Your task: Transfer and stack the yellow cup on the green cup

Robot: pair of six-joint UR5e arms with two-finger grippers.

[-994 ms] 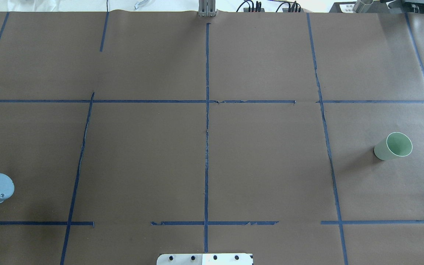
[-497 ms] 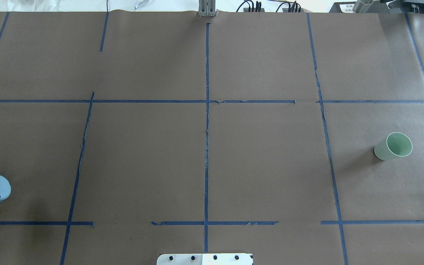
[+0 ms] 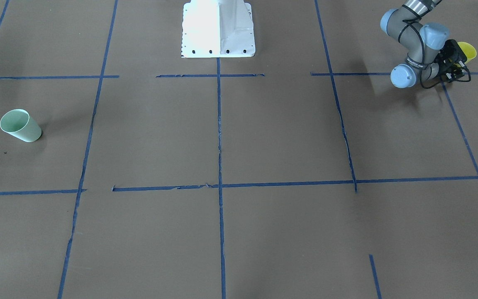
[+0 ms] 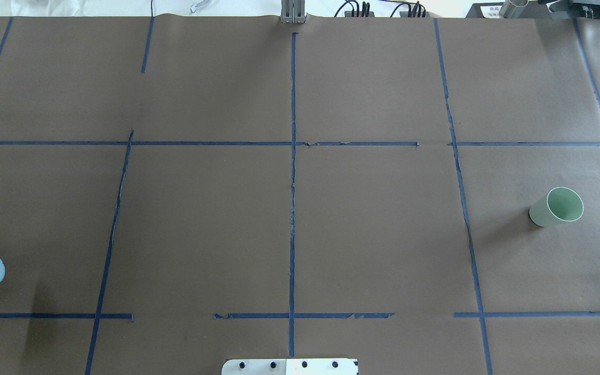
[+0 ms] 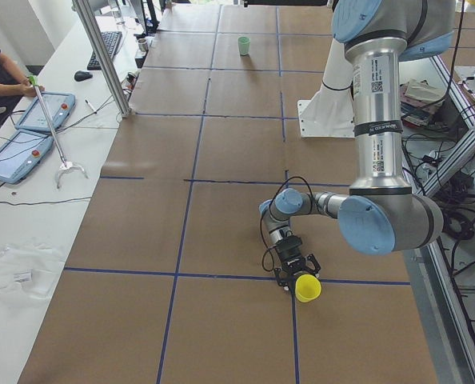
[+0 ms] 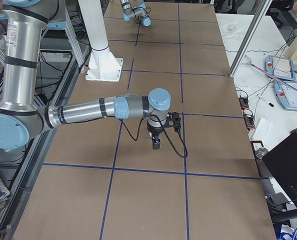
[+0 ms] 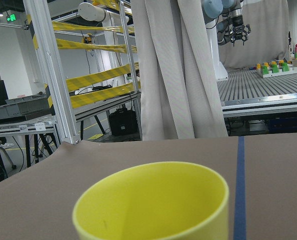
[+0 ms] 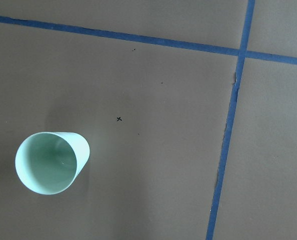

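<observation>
My left gripper [image 5: 297, 270] sits low over the brown paper table cover [image 4: 383, 234]. Its fingers are spread wide and grip nothing. The small bright yellow tapered plastic cup [image 5: 307, 289] stands upright just at their tips. The small pale mint-green tapered plastic cup [image 4: 558, 207] stands upright well apart, seen from above by my right wrist camera. The right gripper [image 6: 157, 144] is parted wide.

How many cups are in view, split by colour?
yellow cup: 1
green cup: 1
Total: 2 cups
</observation>
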